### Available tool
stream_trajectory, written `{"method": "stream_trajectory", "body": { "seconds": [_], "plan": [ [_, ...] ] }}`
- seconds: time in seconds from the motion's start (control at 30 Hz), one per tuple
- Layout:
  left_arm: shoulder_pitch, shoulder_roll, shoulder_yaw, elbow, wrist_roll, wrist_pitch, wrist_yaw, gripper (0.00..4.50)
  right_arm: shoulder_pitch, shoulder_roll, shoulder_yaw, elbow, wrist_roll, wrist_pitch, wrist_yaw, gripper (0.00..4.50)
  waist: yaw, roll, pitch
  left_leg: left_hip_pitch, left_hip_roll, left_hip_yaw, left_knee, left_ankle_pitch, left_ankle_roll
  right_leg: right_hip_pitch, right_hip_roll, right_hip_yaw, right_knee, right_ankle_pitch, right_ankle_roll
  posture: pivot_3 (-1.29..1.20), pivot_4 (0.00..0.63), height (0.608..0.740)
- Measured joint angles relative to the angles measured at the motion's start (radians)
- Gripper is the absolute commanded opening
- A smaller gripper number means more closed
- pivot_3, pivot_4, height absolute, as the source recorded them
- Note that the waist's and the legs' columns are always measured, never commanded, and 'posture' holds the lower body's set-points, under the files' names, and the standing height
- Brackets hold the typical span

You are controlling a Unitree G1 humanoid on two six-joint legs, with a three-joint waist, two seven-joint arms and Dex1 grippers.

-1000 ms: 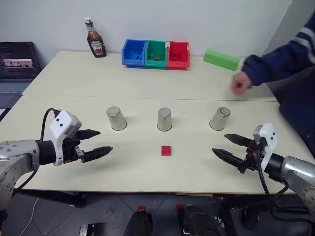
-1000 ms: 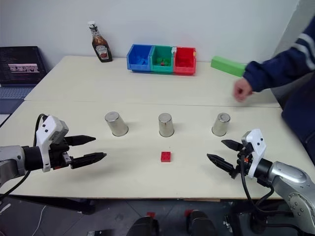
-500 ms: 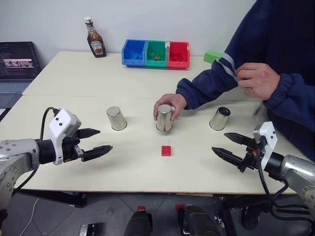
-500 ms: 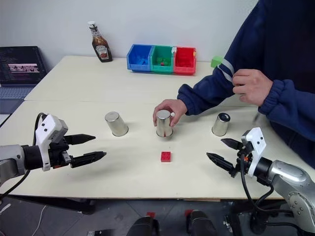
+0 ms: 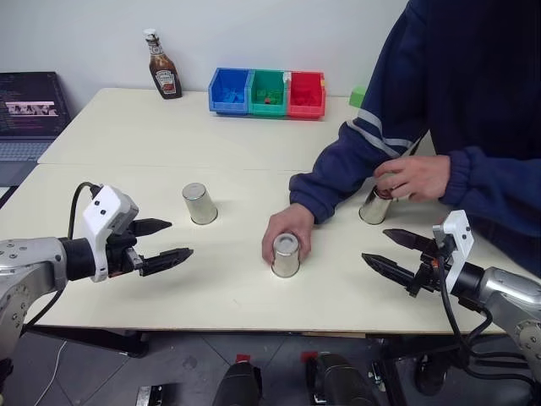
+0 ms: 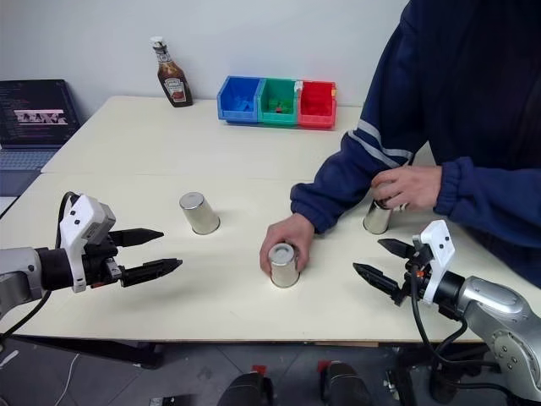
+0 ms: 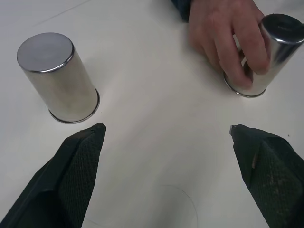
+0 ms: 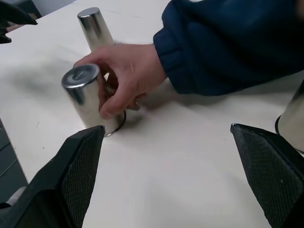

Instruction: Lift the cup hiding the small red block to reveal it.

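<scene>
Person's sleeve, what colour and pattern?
Navy sleeve with pale stripes, best seen in the left eye view.

Silver arms; black-fingered white gripper (image 5: 162, 245)

cup (image 7: 59, 78) upright, beyond one fingertip (image 7: 78, 164) | second cup (image 7: 266, 54) gripped by person's hand (image 7: 223, 35), beyond other fingertip | table (image 7: 152, 156) between

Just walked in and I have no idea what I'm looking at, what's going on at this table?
A person is working a shell game with three upturned silver cups. One hand grips the middle cup at the table's near edge, the other hand rests on the right cup. The left cup stands untouched. The robot's left gripper and right gripper hover open, touching nothing.
</scene>
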Motion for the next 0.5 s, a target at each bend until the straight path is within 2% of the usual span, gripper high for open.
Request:
{"method": "stream_trajectory", "body": {
  "seconds": [0.5],
  "plan": [
    [-0.005, 0.0, 0.0, 0.001, 0.002, -0.001, 0.002, 4.46, -0.009, 0.006, 0.003, 0.0, -0.01, 0.0, 0.0, 4.5, 0.0, 0.0, 0.0, 0.0, 0.0, 0.0, 0.0, 0.0, 0.0, 0.0, 0.0, 0.0, 0.0, 0.0, 0.0, 0.0, 0.15, 0.74]
  ]
}}
